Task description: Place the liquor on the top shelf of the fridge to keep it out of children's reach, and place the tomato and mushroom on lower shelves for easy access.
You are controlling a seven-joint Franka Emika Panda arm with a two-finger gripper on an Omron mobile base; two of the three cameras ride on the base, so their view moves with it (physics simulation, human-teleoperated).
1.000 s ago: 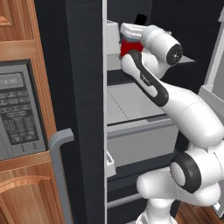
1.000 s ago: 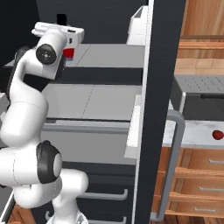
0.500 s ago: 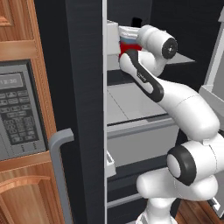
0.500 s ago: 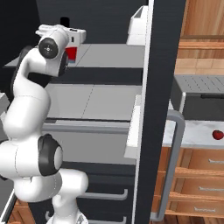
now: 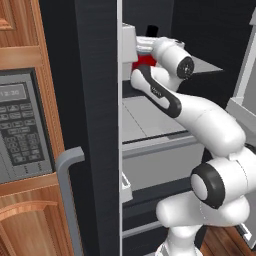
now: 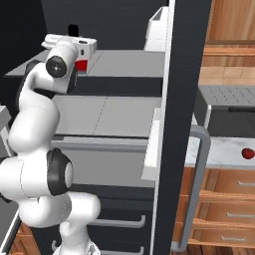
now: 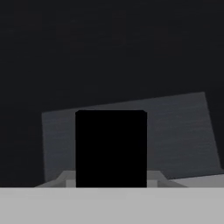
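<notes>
**Liquor carried in over the top shelf; release not yet made**

Near field, hand view: the black cap (image 7: pixel 111 148) of the liquor stands square between my fingers, against a grey plate that I take for the back wall of the fridge. The fingers themselves are cut off at the bottom edge, so their pads cannot be made out here.

Middle field, base views: over the last second my arm has swung leftward and further into the fridge (image 5: pixel 95 100), carrying the liquor (image 5: pixel 145 61) with it. The red body (image 6: pixel 81 65) now shows just under my hand (image 6: pixel 74 47), above the top shelf (image 6: pixel 124 62). My fingers are partly closed and, judging by the bottle travelling with the hand, clamped on the liquor near its neck. Whether its base already touches the shelf or hangs just over it I cannot tell; my wrist covers that contact in both base views.

I judge the first placement to be nearly done: lower, let go, withdraw.

Far field: the tomato (image 6: pixel 247 153) lies on the counter (image 6: pixel 219 154) to the right of the open door, well apart from the fridge. The lower shelves (image 6: pixel 99 117) carry nothing that I can see.
</notes>
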